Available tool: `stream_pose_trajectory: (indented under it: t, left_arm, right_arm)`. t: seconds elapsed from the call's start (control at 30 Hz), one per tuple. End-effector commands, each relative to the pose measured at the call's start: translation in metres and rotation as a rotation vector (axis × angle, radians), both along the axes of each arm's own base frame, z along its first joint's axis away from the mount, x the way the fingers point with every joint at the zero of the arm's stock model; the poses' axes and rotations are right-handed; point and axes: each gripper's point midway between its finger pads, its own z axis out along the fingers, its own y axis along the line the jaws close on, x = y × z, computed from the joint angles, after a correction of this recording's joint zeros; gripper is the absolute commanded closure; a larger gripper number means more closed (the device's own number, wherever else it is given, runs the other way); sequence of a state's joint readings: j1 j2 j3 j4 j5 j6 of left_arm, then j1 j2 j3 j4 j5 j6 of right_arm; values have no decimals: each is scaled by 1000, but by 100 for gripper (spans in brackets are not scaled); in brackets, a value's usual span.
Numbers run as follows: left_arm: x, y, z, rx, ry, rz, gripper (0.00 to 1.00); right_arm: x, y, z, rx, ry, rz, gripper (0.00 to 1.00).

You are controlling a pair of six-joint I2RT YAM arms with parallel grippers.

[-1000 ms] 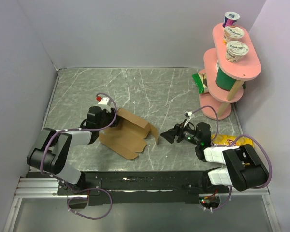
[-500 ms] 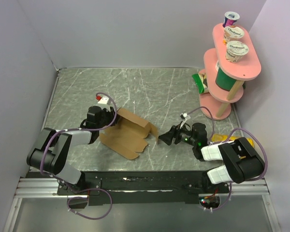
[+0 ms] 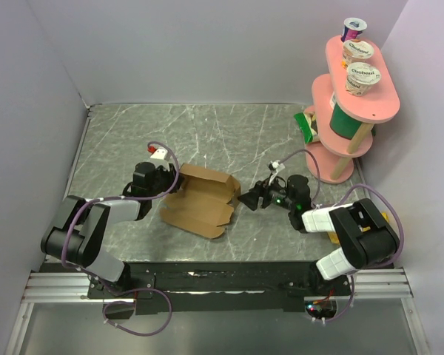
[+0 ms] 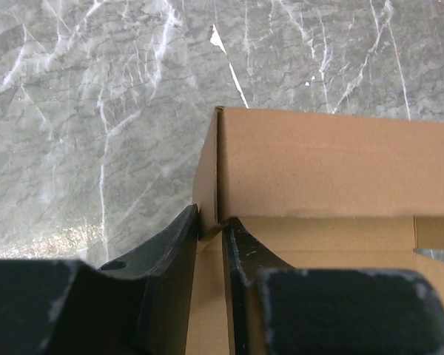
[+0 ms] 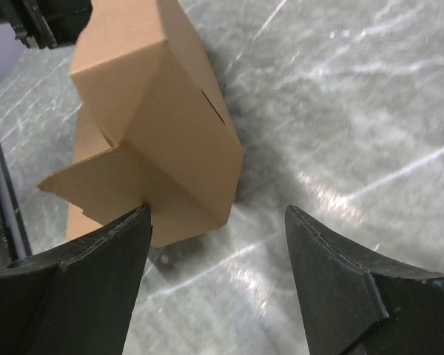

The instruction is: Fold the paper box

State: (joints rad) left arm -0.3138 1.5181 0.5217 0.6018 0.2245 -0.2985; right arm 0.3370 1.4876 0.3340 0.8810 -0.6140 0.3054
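Paper box (image 3: 200, 200): brown cardboard, partly folded, on marble counter (image 3: 229, 140). Left pincer (image 4: 211, 225): clamped on box wall. Right pincer (image 5: 216, 214): spread wide, empty, beside flap.

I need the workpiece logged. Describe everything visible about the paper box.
The paper box is plain brown, unprinted, die-cut cardboard, partly folded: one long wall stands upright and the flaps at its right end angle upward. It rests on the grey marbled table between the arms. The left gripper pinches a wall at its left corner. The right gripper is open beside the right-end flap; contact is unclear.
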Motion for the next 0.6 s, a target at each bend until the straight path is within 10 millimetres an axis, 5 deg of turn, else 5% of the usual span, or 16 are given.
stream_pose_trajectory:
  t: [0.0,0.23,0.57]
  left_arm:
    - [7,-9,15,-14,-46,-48,75]
    - [8,-8,11,-10,-4,-18,75]
    - [4,-5,9,55,-1,60,75]
  right_arm:
    - [19,10,21,-16,-110,34,23]
    - [21,22,18,-69,-117,57,41]
    - [29,46,5,-146,-88,1,45]
